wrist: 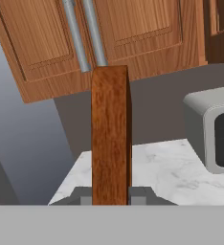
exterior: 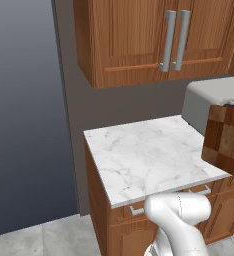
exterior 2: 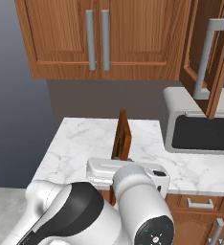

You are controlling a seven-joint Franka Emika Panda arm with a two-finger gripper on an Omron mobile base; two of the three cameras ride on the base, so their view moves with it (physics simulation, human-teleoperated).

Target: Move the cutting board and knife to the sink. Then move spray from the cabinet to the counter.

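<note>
The checkered cutting board (exterior: 224,142) hangs on its edge above the white marble counter (exterior: 144,155), near the counter's right end. My gripper (wrist: 110,197) is shut on the board's lower edge, one fingertip (wrist: 85,196) on each side. In the hand view the cutting board (wrist: 110,134) rises straight up as a narrow brown slab. From the right base view the cutting board (exterior 2: 122,136) shows edge-on above my hand, over the counter (exterior 2: 85,143). A cabinet door (exterior 2: 207,62) stands open at the upper right. The knife, the sink and the spray are out of view.
A grey microwave (exterior 2: 200,129) sits on the counter to the right of the board, close to it. Closed upper cabinets (exterior: 139,40) with grey bar handles hang over the counter. The counter ends at its left edge, with floor (exterior: 34,240) below.
</note>
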